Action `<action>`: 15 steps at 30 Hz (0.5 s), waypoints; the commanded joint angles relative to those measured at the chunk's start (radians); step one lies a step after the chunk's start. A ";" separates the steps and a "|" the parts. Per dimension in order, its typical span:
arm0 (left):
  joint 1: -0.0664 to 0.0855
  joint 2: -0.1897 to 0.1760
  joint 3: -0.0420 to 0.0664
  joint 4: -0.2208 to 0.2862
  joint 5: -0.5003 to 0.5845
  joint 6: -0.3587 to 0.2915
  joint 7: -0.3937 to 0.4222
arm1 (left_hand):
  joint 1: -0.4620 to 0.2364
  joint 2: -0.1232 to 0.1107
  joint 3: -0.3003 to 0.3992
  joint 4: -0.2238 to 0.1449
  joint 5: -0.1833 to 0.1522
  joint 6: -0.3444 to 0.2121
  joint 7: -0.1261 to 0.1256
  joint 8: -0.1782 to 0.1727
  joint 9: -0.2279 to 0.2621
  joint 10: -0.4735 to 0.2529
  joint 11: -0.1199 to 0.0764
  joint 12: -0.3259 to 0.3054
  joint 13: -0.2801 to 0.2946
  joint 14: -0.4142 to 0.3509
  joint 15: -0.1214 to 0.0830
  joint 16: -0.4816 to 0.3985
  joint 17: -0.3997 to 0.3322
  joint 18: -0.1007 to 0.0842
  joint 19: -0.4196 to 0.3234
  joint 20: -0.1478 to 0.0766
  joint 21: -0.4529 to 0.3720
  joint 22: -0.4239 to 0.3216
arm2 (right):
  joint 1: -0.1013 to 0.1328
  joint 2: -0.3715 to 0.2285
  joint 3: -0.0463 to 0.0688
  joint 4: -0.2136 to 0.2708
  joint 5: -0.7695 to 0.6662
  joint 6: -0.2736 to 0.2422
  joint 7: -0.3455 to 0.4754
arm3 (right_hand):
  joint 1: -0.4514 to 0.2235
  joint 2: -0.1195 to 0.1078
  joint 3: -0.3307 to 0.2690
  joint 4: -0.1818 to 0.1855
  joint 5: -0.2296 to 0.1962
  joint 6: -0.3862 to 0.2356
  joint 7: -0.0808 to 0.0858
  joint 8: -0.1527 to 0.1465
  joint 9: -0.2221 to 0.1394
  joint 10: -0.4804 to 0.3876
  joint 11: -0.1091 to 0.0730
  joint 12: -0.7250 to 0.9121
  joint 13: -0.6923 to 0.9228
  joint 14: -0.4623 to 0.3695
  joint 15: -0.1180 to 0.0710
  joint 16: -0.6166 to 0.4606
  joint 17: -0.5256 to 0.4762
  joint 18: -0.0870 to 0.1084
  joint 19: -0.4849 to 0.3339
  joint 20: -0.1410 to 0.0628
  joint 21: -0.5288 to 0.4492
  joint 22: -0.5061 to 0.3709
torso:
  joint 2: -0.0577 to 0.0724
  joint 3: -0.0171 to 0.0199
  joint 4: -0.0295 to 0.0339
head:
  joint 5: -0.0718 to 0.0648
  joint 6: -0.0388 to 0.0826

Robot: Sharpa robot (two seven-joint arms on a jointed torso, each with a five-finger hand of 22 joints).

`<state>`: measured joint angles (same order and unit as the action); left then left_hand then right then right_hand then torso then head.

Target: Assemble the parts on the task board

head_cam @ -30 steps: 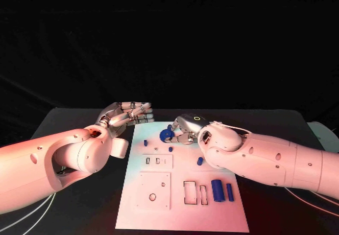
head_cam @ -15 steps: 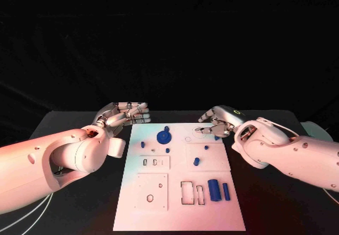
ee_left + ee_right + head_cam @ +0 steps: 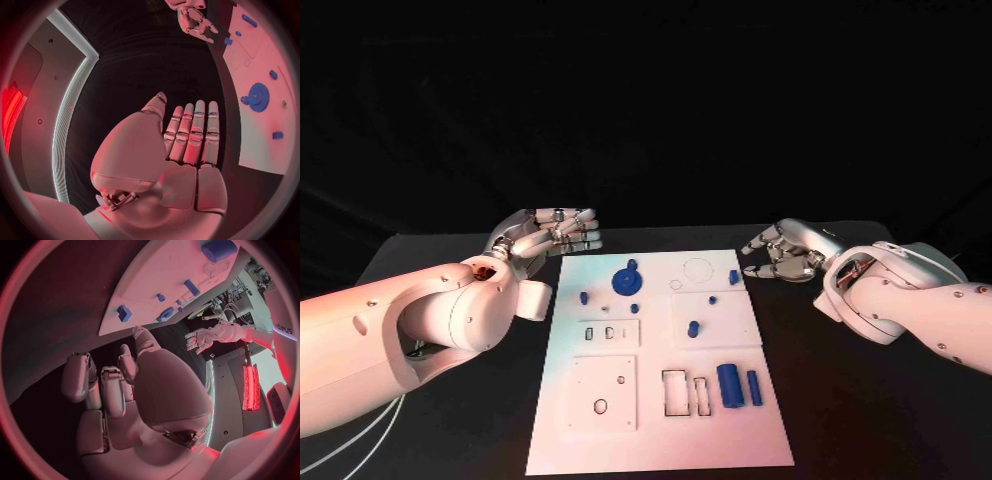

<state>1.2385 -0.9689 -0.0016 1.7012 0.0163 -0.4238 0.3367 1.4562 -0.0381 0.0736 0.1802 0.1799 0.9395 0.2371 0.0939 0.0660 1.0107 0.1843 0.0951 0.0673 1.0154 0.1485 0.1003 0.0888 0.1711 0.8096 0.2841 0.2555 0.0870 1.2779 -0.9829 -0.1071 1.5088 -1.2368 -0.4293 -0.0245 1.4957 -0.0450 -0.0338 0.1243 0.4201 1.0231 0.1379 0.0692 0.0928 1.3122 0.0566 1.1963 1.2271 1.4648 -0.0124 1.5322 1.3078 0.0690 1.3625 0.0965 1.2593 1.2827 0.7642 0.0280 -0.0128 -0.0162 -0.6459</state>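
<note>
Lying in the middle of the black worktop [image 3: 877, 400], the white task board [image 3: 661, 400] is taken as the landmark. A round blue gear [image 3: 627, 280] is seen near its far edge. Just beside the gear several small blue pegs [image 3: 584, 297] are placed, and one small blue block [image 3: 734, 276] is seen at the far right edge of the board. Two blue cylinders [image 3: 730, 385] are laid side by side near the right edge of the board, beside two rectangular slots [image 3: 674, 392]. The left hand [image 3: 557, 234] is held just off the far left corner of the board, with its fingers stretched out and nothing in it. The right hand [image 3: 788, 252] is held off the far right corner, apart from the board, with its fingers loosely curled and apart, and nothing is held in it.
</note>
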 commanded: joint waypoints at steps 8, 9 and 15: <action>0.001 0.004 0.000 -0.004 0.001 0.021 0.004 | 0.002 0.010 0.001 -0.005 0.000 -0.005 0.009 -0.006 -0.001 -0.002 0.008 -0.004 -0.001 -0.003 0.006 -0.003 -0.001 0.010 -0.005 0.003 -0.005 -0.001 | -0.017 0.029 -0.001 -0.051 -0.004 0.057 0.029 | -0.012 -0.022 0.016 0.010 -0.072 -0.015 0.008 -0.003 -0.009 0.020 0.002 0.017 0.007 0.082 0.000 -0.005 0.167 0.009 0.010 -0.002 0.012 0.022 | 0.001 0.0009 0.0000 | -0.004 -0.003; 0.001 0.004 0.000 -0.004 0.001 0.021 0.004 | 0.002 0.010 0.001 -0.005 0.000 -0.005 0.009 -0.006 -0.001 -0.002 0.008 -0.004 -0.001 -0.003 0.006 -0.003 -0.001 0.010 -0.005 0.003 -0.005 -0.001 | -0.020 0.033 -0.001 -0.054 -0.005 0.057 0.027 | -0.017 -0.023 0.016 0.012 -0.089 -0.015 0.008 -0.002 -0.009 0.021 0.002 0.020 0.008 0.082 0.001 -0.005 0.166 0.009 0.011 -0.001 0.013 0.023 | 0.001 0.0008 0.0004 | -0.004 -0.003; 0.001 0.002 0.000 -0.003 0.001 0.022 0.004 | 0.002 0.010 0.001 -0.005 0.000 -0.005 0.009 -0.006 -0.001 -0.002 0.008 -0.004 -0.001 -0.003 0.006 -0.004 -0.001 0.010 -0.005 0.003 -0.005 -0.001 | -0.032 0.054 -0.001 -0.075 -0.008 0.054 0.020 | -0.028 -0.024 0.017 0.017 -0.122 -0.015 0.009 -0.001 -0.011 0.027 0.003 0.031 0.016 0.082 0.002 -0.006 0.166 0.008 0.013 0.000 0.013 0.026 | 0.001 -0.0001 -0.0007 | -0.003 -0.006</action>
<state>1.2383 -0.9678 -0.0018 1.6961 0.0163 -0.4217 0.3365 1.4562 -0.0381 0.0736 0.1802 0.1799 0.9395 0.2371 0.0940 0.0661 1.0107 0.1843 0.0951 0.0673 1.0154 0.1485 0.1003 0.0888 0.1711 0.8096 0.2841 0.2555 0.0871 1.2471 -0.9320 -0.1079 1.4380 -1.2350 -0.3906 -0.0080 1.4784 -0.0705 -0.0196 0.1386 0.3038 1.0132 0.1478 0.0692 0.0834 1.3358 0.0580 1.2235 1.2425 1.4648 -0.0125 1.5322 1.3077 0.0690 1.3704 0.0964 1.2686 1.3072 0.7652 0.0285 -0.0128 -0.0200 -0.6499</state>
